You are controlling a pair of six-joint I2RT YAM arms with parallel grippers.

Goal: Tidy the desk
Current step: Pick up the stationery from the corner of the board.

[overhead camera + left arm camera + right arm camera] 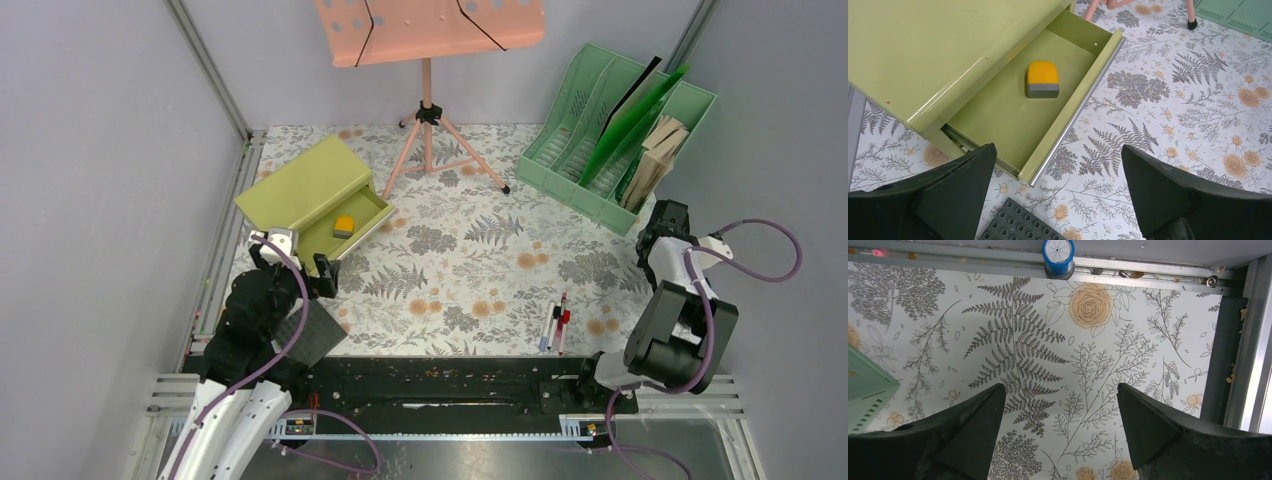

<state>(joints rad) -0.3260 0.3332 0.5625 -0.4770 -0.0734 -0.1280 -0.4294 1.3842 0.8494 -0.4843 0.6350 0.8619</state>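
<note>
I see the desk (pixel 470 250) filling the workspace, its fern-and-flower top running from the arm bases to the back wall. My left gripper (pixel 1058 150) hovers over the near left part, jaws spread wide with nothing between them. Below it lies the front edge of an open drawer (pixel 998 120), pulled out of the olive-yellow cabinet (pixel 305 180). Inside the drawer a small yellow block (pixel 1042 79) with a grey end lies flat, apart from the drawer walls. A dark grey studded plate (pixel 1020 229) sits on the desk just beside the drawer's near corner, under the left wrist.

My right gripper (pixel 1060 387) hangs over bare tabletop near the right edge rail (pixel 1148 272), jaws likewise spread and empty. A blue cylinder (pixel 1058 255) with a white top stands against that rail. The green file rack (pixel 615 140) stands at the back right holding folders and papers, and one corner of it shows in the right wrist view. A pink music stand (pixel 420 35) rises at the back centre. A few pens (pixel 555 325) lie side by side near the front edge, closer to the right arm.
</note>
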